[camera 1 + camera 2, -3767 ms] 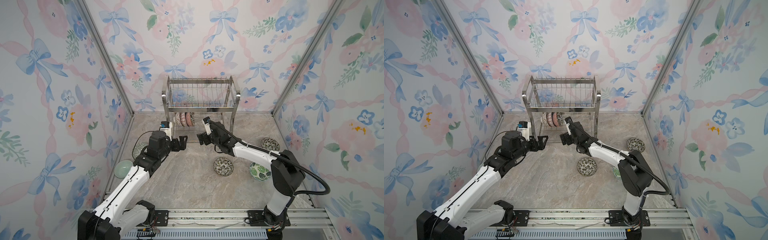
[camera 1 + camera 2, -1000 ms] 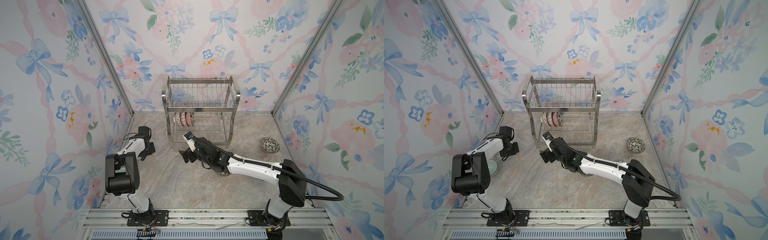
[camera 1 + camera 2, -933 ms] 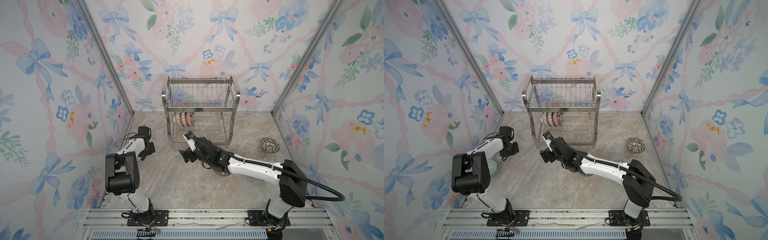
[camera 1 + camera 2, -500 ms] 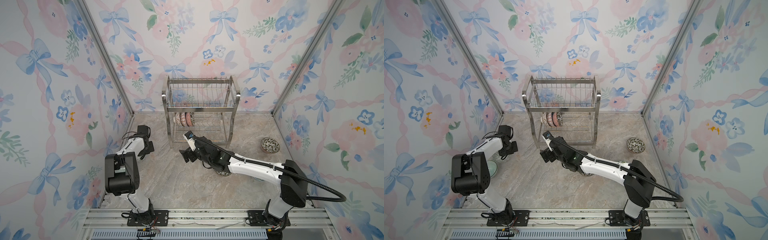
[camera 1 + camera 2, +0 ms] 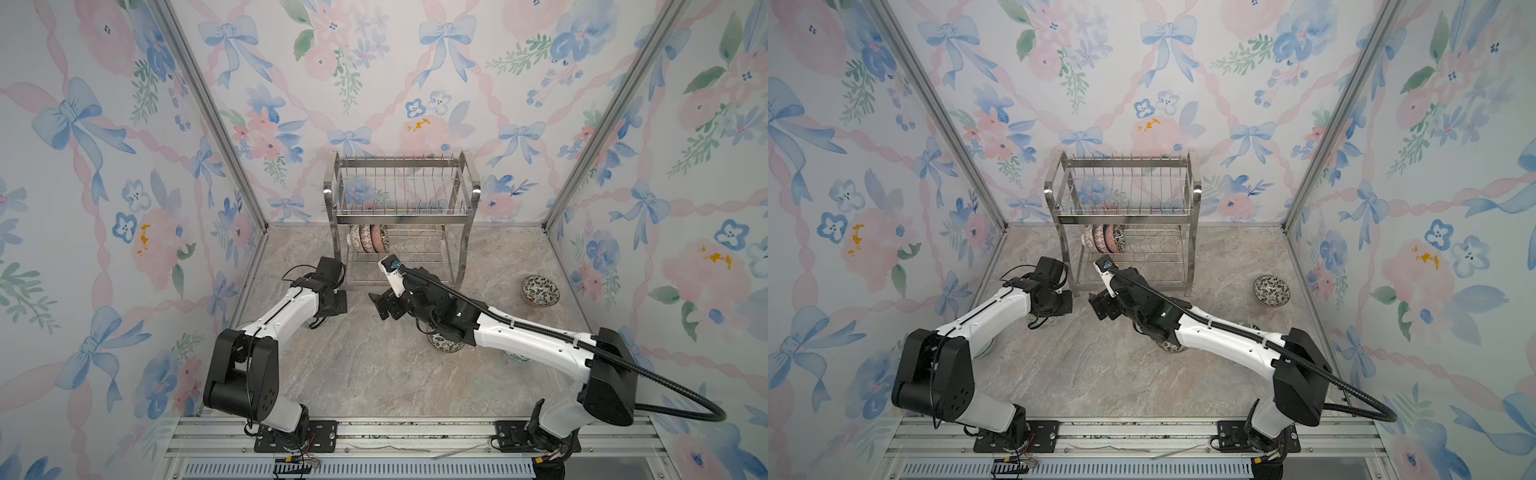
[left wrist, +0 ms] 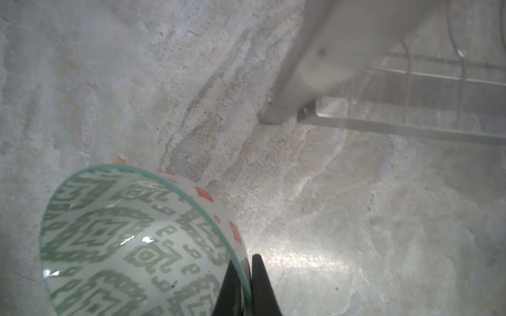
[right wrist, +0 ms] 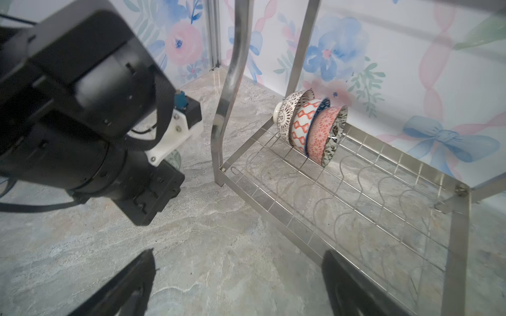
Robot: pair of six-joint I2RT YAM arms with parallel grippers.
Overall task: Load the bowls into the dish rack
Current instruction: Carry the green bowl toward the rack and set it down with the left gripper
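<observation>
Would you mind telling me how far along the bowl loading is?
Done: three bowls stand on edge in the dish rack, lower tier. In hand: the left hand is shut on a green-patterned bowl at its rim; the right hand is open and empty. Left: a leafy bowl on the floor, another bowl partly under the right arm.

Left arm stretches forward; left gripper pinches the rim of a green-patterned bowl. Right arm reaches toward centre, right gripper spread wide.
</observation>
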